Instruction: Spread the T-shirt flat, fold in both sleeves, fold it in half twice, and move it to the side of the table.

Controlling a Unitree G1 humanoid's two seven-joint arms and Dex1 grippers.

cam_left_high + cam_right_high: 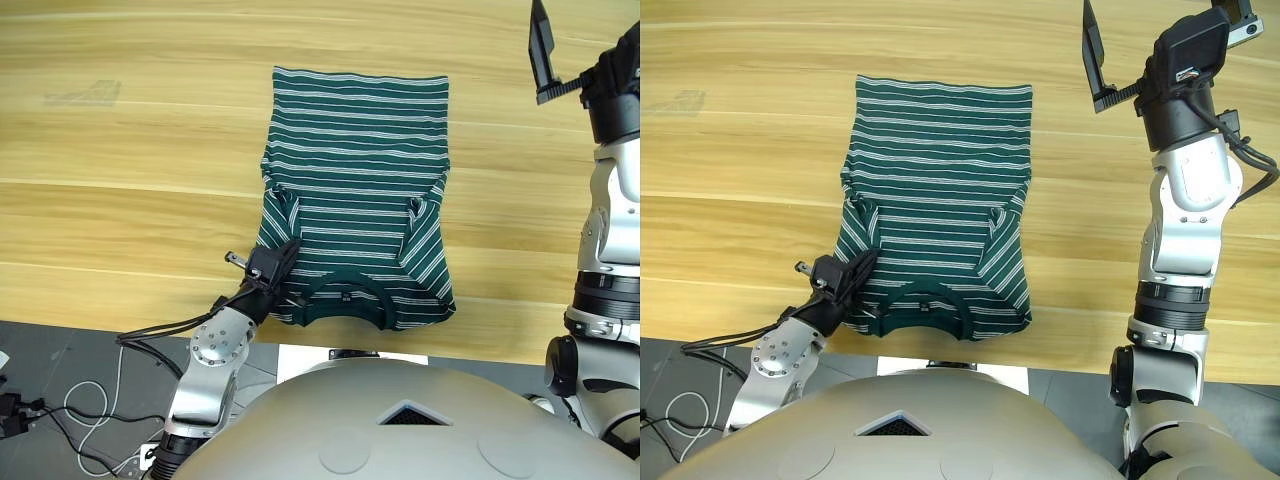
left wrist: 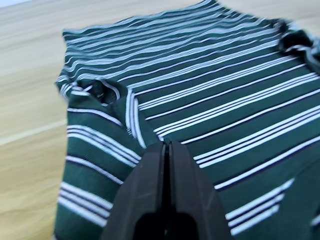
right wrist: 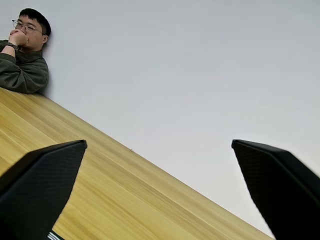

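A dark green T-shirt (image 1: 355,180) with white stripes lies flat on the wooden table (image 1: 120,200), collar (image 1: 345,290) toward me and hem at the far side. Both sleeves are folded inward over the body. My left gripper (image 1: 283,255) sits at the shirt's near left shoulder; in the left wrist view its fingers (image 2: 150,175) are pressed together, pointing across the striped cloth, and I see no fabric between them. My right gripper (image 3: 159,143) is raised high above the table's right side, well clear of the shirt, with its fingers (image 1: 1095,50) wide apart and holding nothing.
Bare wood surrounds the shirt on the left, right and far sides. The table's near edge (image 1: 130,318) runs just below the collar. Loose cables (image 1: 60,400) lie on the grey floor at the lower left.
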